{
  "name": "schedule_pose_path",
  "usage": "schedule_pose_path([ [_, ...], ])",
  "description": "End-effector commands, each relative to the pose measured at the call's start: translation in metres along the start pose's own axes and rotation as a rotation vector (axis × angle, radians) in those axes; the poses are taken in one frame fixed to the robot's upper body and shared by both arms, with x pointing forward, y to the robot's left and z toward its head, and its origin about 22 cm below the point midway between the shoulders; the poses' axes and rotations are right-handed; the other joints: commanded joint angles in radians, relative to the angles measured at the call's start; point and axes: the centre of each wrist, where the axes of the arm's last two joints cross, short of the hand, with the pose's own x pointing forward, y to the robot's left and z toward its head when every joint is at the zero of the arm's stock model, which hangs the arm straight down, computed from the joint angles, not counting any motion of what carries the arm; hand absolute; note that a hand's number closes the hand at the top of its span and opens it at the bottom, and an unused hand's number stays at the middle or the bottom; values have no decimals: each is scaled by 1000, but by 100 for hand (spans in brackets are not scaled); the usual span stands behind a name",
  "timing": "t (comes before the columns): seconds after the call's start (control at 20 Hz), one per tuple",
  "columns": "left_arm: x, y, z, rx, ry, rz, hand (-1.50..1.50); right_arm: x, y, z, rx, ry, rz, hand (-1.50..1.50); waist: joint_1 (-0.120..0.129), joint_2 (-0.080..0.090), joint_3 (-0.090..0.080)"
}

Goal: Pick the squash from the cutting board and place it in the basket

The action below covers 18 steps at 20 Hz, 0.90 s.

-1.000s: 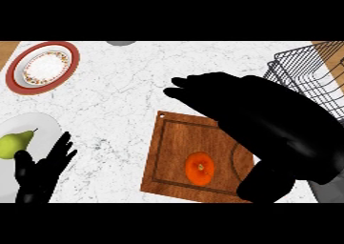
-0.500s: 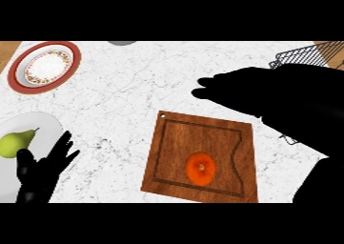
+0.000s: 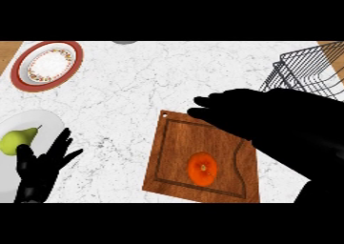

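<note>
Right hand (image 3: 234, 112), fingers straight and holding nothing, hovers over the cutting board's (image 3: 171, 157) upper edge, squash (image 3: 202, 169) lower centre; descend blind and you could nudge it off-board.

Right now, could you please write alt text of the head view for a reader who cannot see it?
The right hand hovers open over the cutting board's far edge, above the orange squash. A wire basket stands far right; the left hand rests open beside a pear on a white plate.
</note>
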Motion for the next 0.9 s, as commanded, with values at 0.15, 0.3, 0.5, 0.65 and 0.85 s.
schedule_pose_path([
  [0.15, -31, -13, 6, -32, 111, -21, 0, 4, 27, -31, -15, 54, -38, -150, 17, 14, -12],
  [0.3, -22, -5, 3, -24, 119, -2, 0, 7, 53, -37, 0, 51, -22, -150, 13, 13, -11],
  [0.5, -11, -16, 2, -12, 109, -9, 0, 9, 79, -38, 40, 94, 50, -150, 9, 11, -11],
  [0.65, -27, -18, 0, -32, 109, -4, 0, -13, 76, -43, 59, 101, 31, -150, 9, 13, -11],
  [0.85, -31, -6, 2, -30, 109, -6, 0, -17, 101, -54, 35, 109, 16, -150, 12, 14, -11],
])
